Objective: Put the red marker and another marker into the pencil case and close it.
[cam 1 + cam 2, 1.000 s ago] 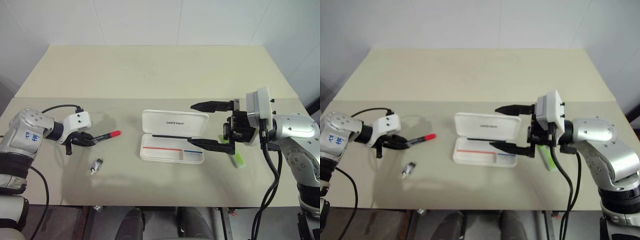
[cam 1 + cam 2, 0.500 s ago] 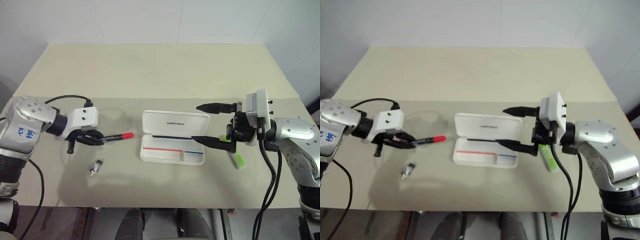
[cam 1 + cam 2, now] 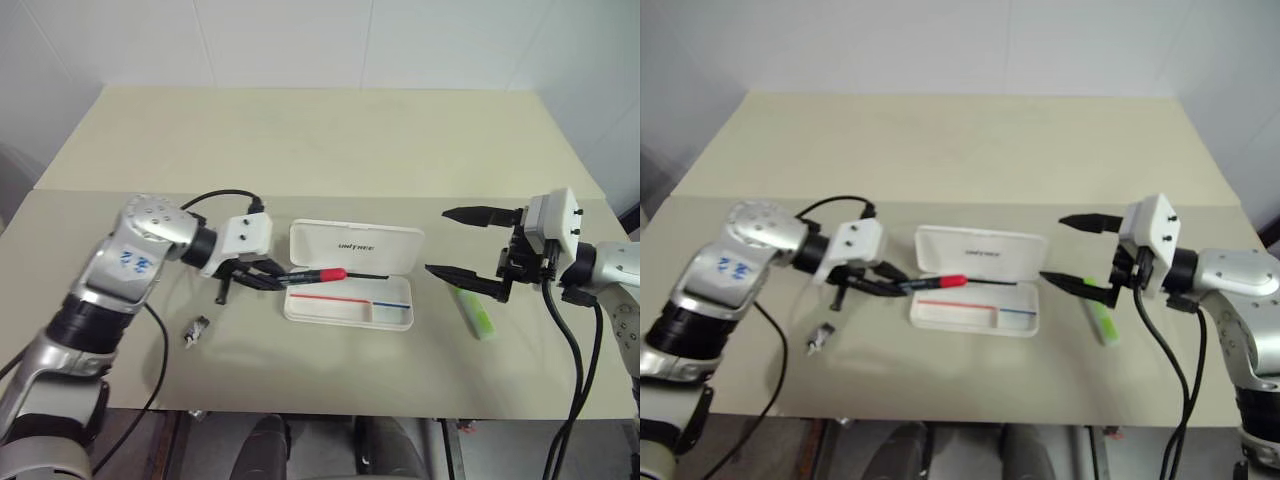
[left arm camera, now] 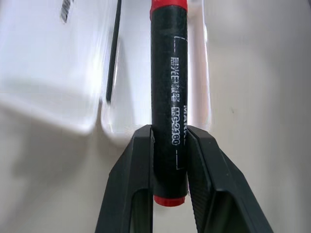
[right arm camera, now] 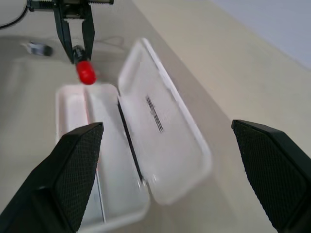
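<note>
The left gripper (image 3: 262, 279) is clamped on the red marker (image 3: 312, 274), whose red cap reaches out ahead of the fingers over the tray of the open pencil case (image 3: 350, 289). The right gripper (image 3: 463, 242) stands spread wide with nothing in it, beyond the case's far end. The green highlighter (image 3: 473, 311) lies on the desk (image 3: 320, 150) just below that gripper.

My left gripper (image 3: 262, 279) is clamped on the red marker (image 3: 312, 275), forearm reaching in from the table's left side toward its middle. My right gripper (image 3: 462, 243) hangs near the table's right edge, fingers (image 3: 470, 213) spread wide apart, pointing roughly level toward my left.
</note>
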